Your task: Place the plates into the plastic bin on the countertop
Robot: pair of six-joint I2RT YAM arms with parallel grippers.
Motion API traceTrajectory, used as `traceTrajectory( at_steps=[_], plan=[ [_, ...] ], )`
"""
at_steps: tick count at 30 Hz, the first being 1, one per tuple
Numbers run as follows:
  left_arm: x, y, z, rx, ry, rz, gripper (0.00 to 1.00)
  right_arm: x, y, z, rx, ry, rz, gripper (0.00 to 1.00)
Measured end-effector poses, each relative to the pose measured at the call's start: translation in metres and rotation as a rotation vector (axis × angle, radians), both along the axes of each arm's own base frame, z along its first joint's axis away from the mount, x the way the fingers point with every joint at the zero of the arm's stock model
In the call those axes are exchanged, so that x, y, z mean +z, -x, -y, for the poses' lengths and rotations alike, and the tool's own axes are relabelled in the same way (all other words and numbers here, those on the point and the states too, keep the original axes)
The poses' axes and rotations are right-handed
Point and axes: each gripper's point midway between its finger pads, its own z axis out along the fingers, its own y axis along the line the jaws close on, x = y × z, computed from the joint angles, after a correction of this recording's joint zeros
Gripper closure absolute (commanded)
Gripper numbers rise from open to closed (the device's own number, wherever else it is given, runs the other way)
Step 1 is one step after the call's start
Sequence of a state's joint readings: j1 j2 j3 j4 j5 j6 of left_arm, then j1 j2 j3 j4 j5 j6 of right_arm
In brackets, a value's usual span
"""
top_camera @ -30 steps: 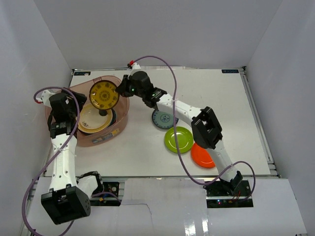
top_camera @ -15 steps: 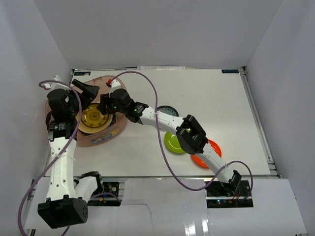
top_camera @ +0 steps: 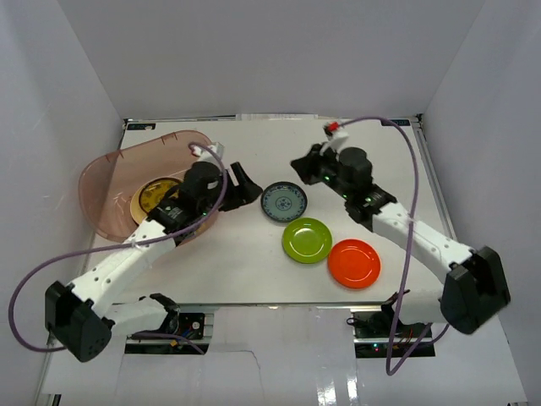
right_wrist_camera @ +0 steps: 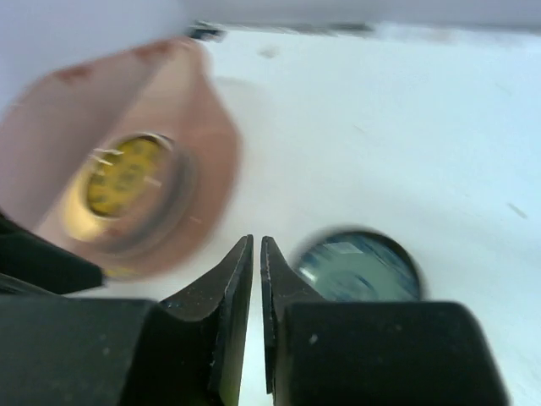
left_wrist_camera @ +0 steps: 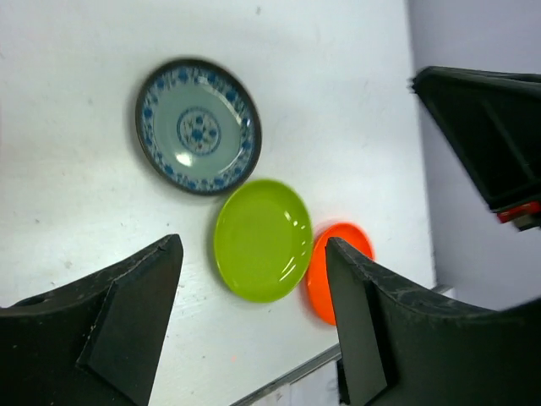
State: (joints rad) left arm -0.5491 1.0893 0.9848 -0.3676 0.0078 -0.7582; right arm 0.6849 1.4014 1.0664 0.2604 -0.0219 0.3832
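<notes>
White walls box in the white table (top_camera: 380, 178). From the overhead camera I see the plastic bin (top_camera: 100, 173) at the far left with a yellow plate (top_camera: 157, 194) lying inside on top of at least one other. Three plates sit out on the table in a diagonal run: a patterned plate (top_camera: 283, 202), a green plate (top_camera: 307, 240) and an orange plate (top_camera: 354, 263). The left hand (top_camera: 250, 188) reaches out just past the bin's right wall towards the patterned plate. The right hand (top_camera: 303, 165) hangs beyond that plate, on its far right side.

On the left wrist camera, both fingers (left_wrist_camera: 127, 326) stand wide apart with nothing between them. They frame the three loose plates below, the green one overlapping the orange one's edge. I judge the spread is there to take a rim, and the patterned plate lies nearest.

The right wrist picture is blurred. The right hand's (right_wrist_camera: 257, 243) fingers are drawn almost together and empty, with only a thin slit between them. Beyond them are the bin's pinkish wall (right_wrist_camera: 215, 152), the yellow plate (right_wrist_camera: 122, 176) inside it, and the patterned plate (right_wrist_camera: 359, 266) on the table. I read that hand as having no plate to carry right now.
</notes>
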Motion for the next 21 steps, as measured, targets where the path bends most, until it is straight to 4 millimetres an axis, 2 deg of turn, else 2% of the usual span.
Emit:
traceTrajectory(
  at_steps=[1, 3, 4, 7, 9, 11, 14, 16, 21],
  plan=[
    [-0.012, 0.003, 0.014, -0.024, -0.028, -0.021, 0.21, -0.013, -0.001, 0.031, -0.046, 0.012, -0.009, 0.8],
    [-0.038, 0.006, 0.04, -0.054, -0.093, -0.06, 0.22, -0.057, 0.006, 0.084, -0.121, 0.063, -0.069, 0.7],
    [-0.051, 0.006, 0.05, -0.063, -0.12, -0.075, 0.22, -0.088, 0.014, 0.103, -0.146, 0.097, -0.122, 0.56],
    [-0.086, 0.0, 0.072, -0.054, -0.198, -0.112, 0.22, -0.174, 0.051, 0.14, -0.179, 0.207, -0.319, 0.45],
    [-0.105, -0.007, 0.081, -0.035, -0.235, -0.129, 0.22, -0.208, 0.07, 0.159, -0.199, 0.248, -0.411, 0.44],
    [-0.124, -0.014, 0.084, -0.005, -0.267, -0.143, 0.22, -0.224, 0.078, 0.173, -0.229, 0.263, -0.461, 0.45],
    [-0.145, -0.023, 0.08, 0.049, -0.31, -0.158, 0.22, -0.227, 0.072, 0.183, -0.265, 0.255, -0.471, 0.49],
    [-0.152, -0.03, 0.079, 0.076, -0.318, -0.154, 0.22, -0.23, 0.07, 0.182, -0.259, 0.252, -0.475, 0.54],
    [-0.172, -0.047, 0.075, 0.14, -0.359, -0.161, 0.22, -0.246, 0.075, 0.175, -0.209, 0.259, -0.535, 0.54]
  ],
)
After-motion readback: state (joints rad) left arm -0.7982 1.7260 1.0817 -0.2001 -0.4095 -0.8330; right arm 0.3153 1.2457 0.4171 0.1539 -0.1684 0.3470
